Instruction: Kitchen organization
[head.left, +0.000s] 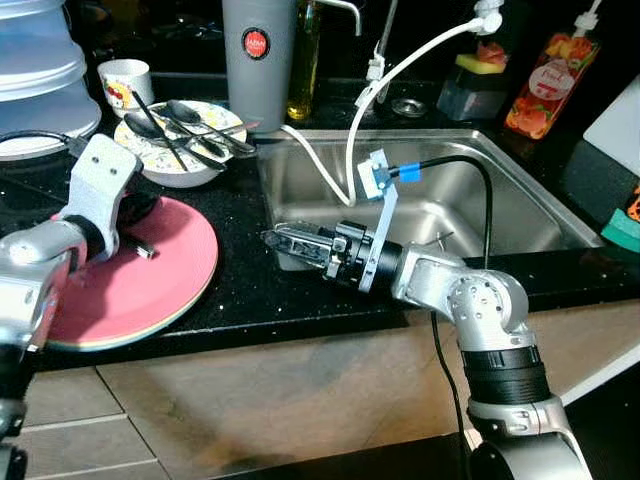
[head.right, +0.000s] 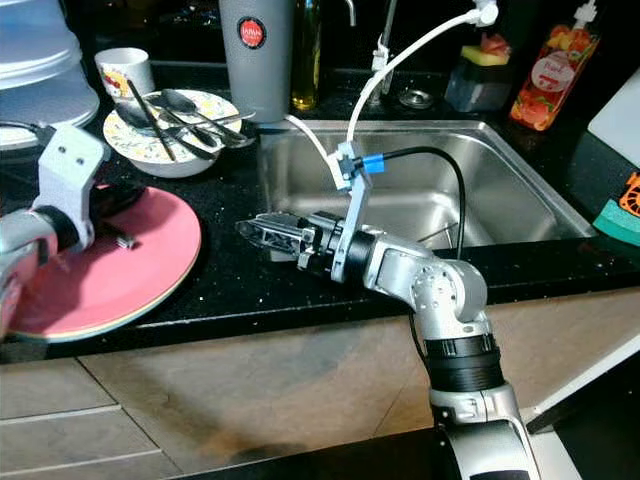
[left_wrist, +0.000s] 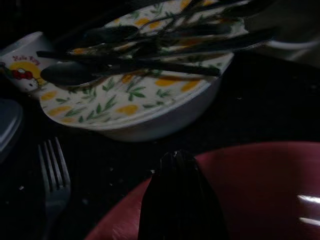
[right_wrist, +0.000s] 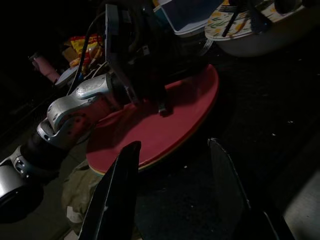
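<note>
Black-fingered left gripper (left_wrist: 177, 165), fingers together, rests over pink plate (head.left: 150, 270); right gripper (right_wrist: 172, 150) spread wide.

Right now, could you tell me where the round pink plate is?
The round pink plate lies on the black counter, left of the steel sink, before the floral bowl, under the left claw.

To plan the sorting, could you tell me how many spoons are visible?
2, both in the floral dish: one spoon toward the mug, the other spoon nearer the tumbler. More may hide under cutlery.
</note>
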